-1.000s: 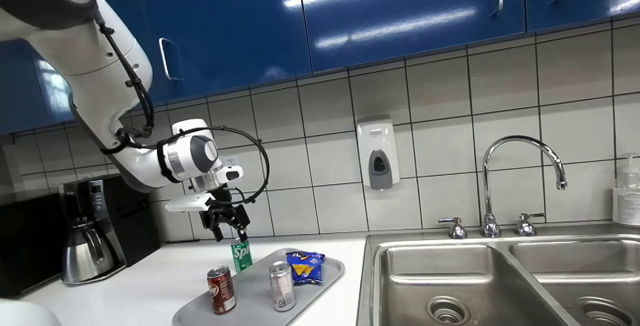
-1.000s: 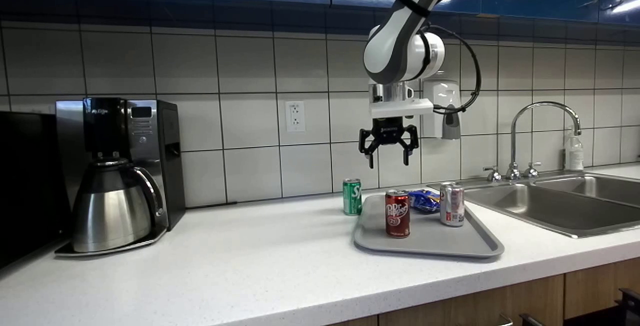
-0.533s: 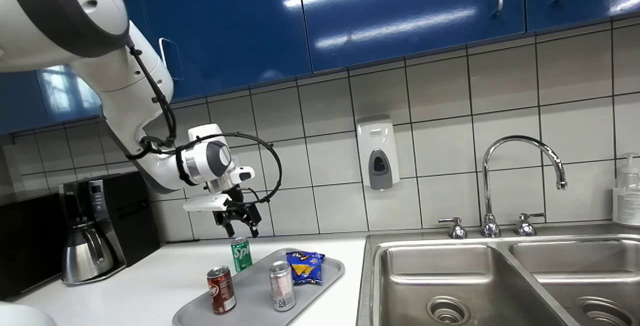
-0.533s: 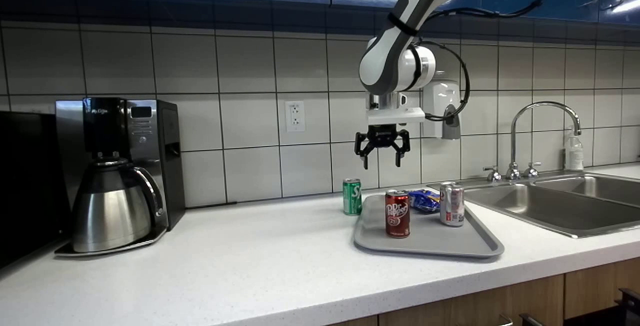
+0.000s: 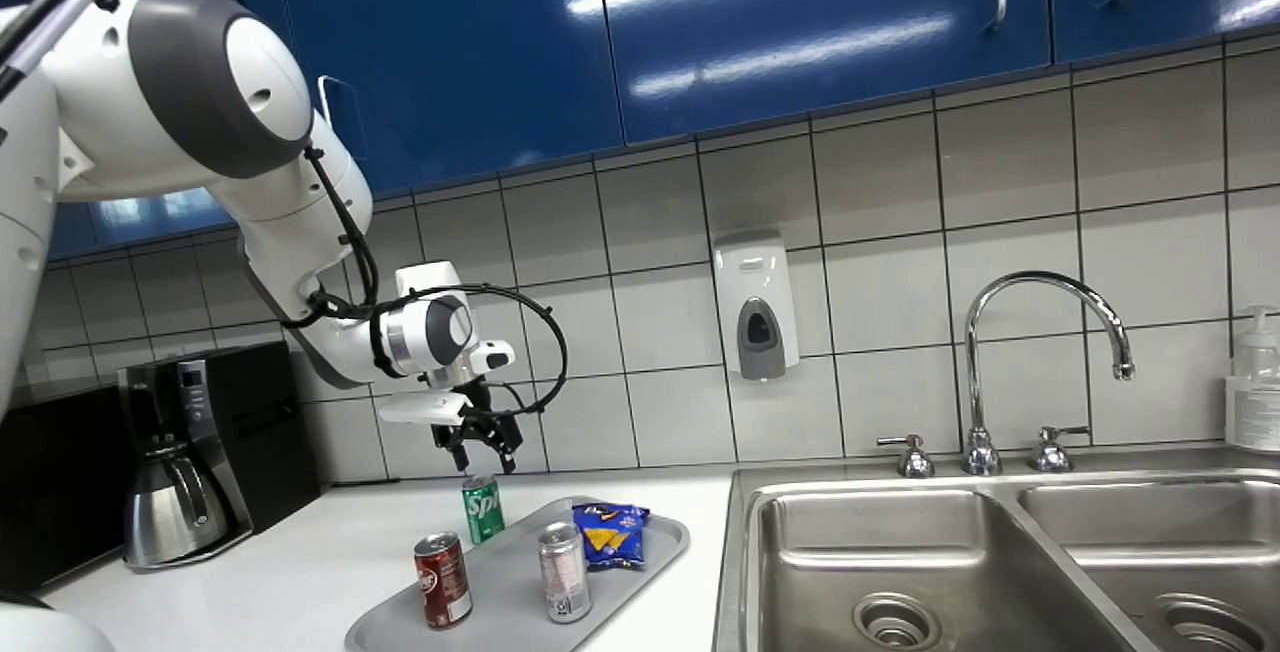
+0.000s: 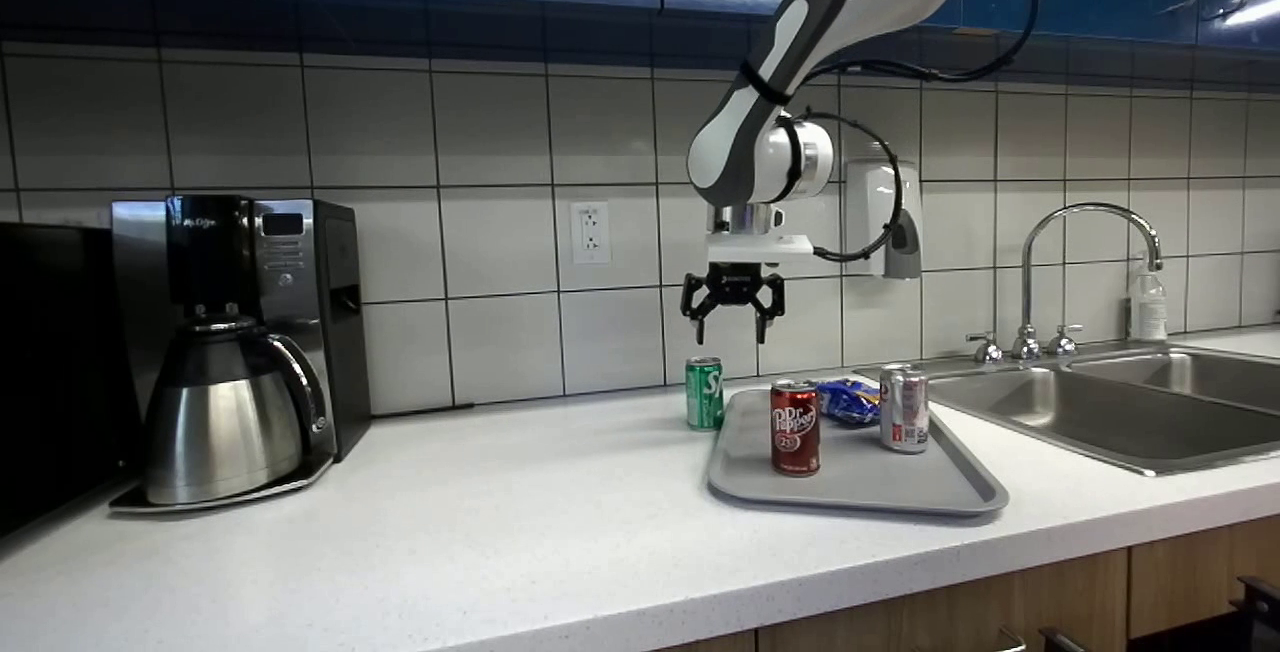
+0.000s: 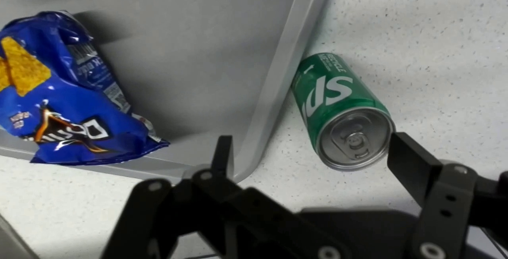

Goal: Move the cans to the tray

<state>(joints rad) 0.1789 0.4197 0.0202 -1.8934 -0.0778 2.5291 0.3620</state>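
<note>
The green can (image 7: 337, 88) stands upright on the counter just outside the rim of the grey tray (image 6: 860, 494). On that tray stand the red can (image 6: 795, 429) and the silvery-grey can (image 6: 904, 410), both upright, as both exterior views show. My gripper (image 6: 731, 337) points down with its jaws wide apart and nothing between them. It hangs above the green can, slightly to its right in an exterior view (image 5: 485, 469). In the wrist view the can's lid appears between the fingertips, nearer the right-hand finger (image 7: 412, 163). The red and silvery-grey cans are outside the wrist view.
A blue and yellow snack packet (image 7: 71, 100) lies on the tray near its back edge. The tiled wall (image 6: 610, 342) rises close behind the green can. A steel sink (image 5: 900, 552) borders the tray's side of the counter, and a coffee maker (image 6: 240, 352) stands further off.
The gripper has travelled from above the tray toward the green can, leftward and a little down in an exterior view. Its jaws have stayed apart. Cans, packet and tray have not moved.
</note>
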